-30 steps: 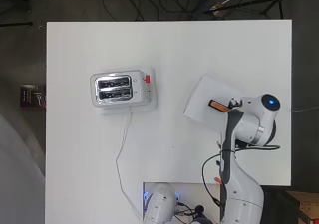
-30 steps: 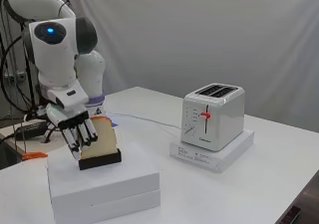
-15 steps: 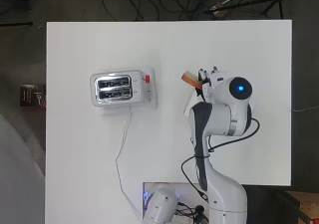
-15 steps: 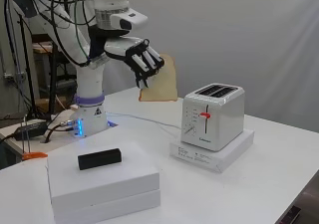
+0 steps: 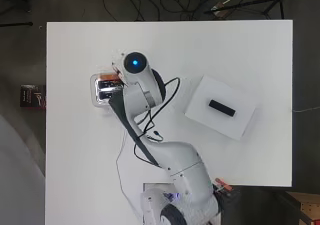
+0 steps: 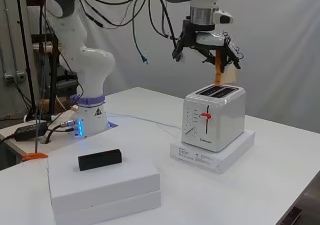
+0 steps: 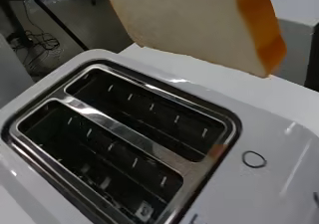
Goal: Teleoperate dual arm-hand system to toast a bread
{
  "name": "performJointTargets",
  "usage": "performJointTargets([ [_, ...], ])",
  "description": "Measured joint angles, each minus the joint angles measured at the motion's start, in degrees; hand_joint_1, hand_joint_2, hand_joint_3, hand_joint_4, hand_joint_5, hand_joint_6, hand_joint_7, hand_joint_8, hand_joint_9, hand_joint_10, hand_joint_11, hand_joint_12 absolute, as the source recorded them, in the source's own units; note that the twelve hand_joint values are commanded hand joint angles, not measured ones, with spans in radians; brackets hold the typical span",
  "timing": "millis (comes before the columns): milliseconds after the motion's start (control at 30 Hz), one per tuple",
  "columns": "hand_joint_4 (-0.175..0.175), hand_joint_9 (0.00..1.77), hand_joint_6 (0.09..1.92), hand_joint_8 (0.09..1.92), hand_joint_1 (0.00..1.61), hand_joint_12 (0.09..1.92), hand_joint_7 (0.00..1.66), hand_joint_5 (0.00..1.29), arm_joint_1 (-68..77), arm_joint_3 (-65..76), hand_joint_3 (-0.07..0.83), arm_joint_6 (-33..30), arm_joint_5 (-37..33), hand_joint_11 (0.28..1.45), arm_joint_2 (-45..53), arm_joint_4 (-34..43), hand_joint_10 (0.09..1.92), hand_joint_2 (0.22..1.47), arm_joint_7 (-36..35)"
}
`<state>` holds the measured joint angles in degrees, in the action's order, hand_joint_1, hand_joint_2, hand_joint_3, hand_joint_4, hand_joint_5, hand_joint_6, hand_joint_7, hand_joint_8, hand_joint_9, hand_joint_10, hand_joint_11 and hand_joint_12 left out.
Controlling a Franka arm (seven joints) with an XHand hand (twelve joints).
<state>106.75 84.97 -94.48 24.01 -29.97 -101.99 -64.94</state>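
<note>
A slice of bread [image 6: 219, 70] with an orange-brown crust hangs upright just above the slots of the white toaster [image 6: 214, 117]. The hand [image 6: 206, 41] is shut on the slice from above, its fingers [image 6: 232, 52] curled down round it. In the wrist view the slice [image 7: 199, 20] hovers close over the toaster's two slots [image 7: 129, 139], and both slots are empty. From overhead the arm covers most of the toaster [image 5: 99, 92]; only a strip of crust [image 5: 108, 76] shows beside it. The toaster's red lever [image 6: 204, 116] is up.
The toaster stands on a flat white box [image 6: 212, 154]. A stack of white boxes [image 6: 102, 185] with a black block [image 6: 100, 159] on top sits nearer the arm's base [image 6: 90, 115]; overhead it lies at the right [image 5: 220, 107]. The toaster's cable [image 5: 120, 155] runs toward the base.
The hand has carried the bread slice off the black block on the white boxes, up and across the table, to just above the toaster's slots.
</note>
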Motion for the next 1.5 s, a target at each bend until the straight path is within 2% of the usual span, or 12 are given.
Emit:
performJointTargets([
  [67,-0.175,1.39,1.35,0.99,1.22,0.12,1.04,0.65,6.8,3.3,0.001,0.7,0.5,0.81,-1.8,1.5,0.09,1.19,0.8],
  [200,-0.175,1.39,1.37,1.03,1.22,0.11,1.02,0.63,17.7,10.4,0.001,6.2,1.4,0.81,-5.7,8.7,0.09,1.20,2.6],
  [333,-0.175,1.40,1.38,1.04,1.22,0.11,1.01,0.62,23.4,15.6,0.001,8.8,1.4,0.82,-7.6,12.2,0.09,1.21,3.8],
  [500,-0.175,1.41,1.38,1.05,1.22,0.12,1.01,0.61,21.4,16.5,0.001,8.9,1.4,0.84,-7.9,10.4,0.09,1.21,3.8],
  [933,-0.175,1.44,1.30,0.92,1.23,0.20,1.09,0.68,13.6,9.1,-0.001,5.6,6.0,0.84,-8.1,7.1,0.09,1.17,3.7],
  [1067,-0.175,1.45,1.25,0.87,1.24,0.41,1.12,0.71,12.0,6.2,0.002,4.8,8.2,0.76,-8.4,4.2,0.09,1.16,3.7],
  [1133,-0.175,1.45,1.25,0.86,1.24,0.45,1.12,0.72,10.2,4.4,0.002,4.2,9.2,0.74,-8.6,2.2,0.09,1.15,3.7],
  [1333,-0.175,1.44,1.25,0.83,1.24,0.45,1.13,0.71,5.8,2.0,0.000,2.3,9.8,0.72,-9.5,-2.2,0.09,1.15,4.4],
  [1500,-0.175,1.40,1.31,0.87,1.24,0.40,1.10,0.68,6.7,2.9,-0.001,1.8,6.2,0.71,-10.0,-2.1,0.09,1.17,5.6],
])
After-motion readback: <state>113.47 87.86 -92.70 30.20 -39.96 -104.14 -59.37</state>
